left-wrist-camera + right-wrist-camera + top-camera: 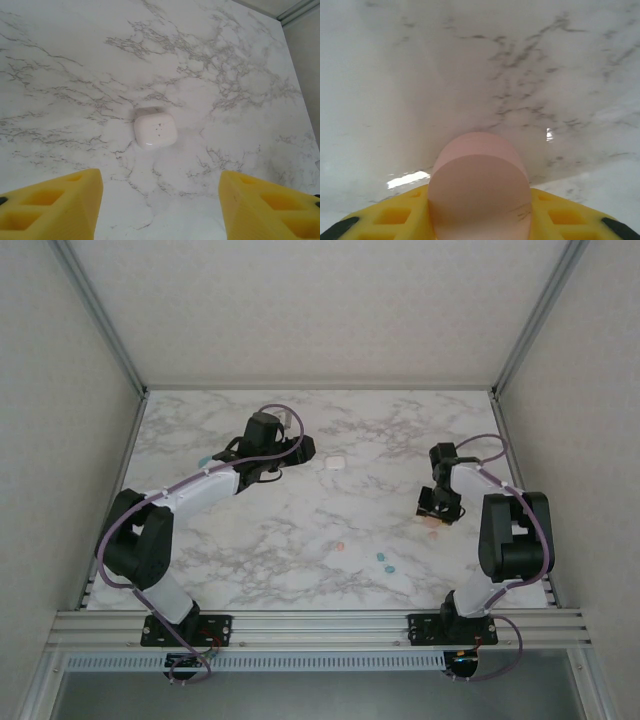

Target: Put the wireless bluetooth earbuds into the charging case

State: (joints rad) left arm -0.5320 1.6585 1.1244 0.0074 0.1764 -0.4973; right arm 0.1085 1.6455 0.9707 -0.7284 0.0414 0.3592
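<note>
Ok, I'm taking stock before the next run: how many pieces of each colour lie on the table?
White: 1, the white case.
Pink: 2, the pink case and a pink-orange earbud.
Teal: 3, two teal earbuds and a teal piece at the left, kind unclear.
Total: 6.

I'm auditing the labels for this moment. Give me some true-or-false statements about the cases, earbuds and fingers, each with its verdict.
1. The left fingers grip the white case. False: they stand open, and the case lies on the table ahead of them, untouched.
2. A pink case sits between the right fingers. True.
3. Two teal earbuds lie loose on the marble between the arms. True.
4. The orange earbud sits inside the white case. False: it lies on bare marble near the teal ones.
</note>
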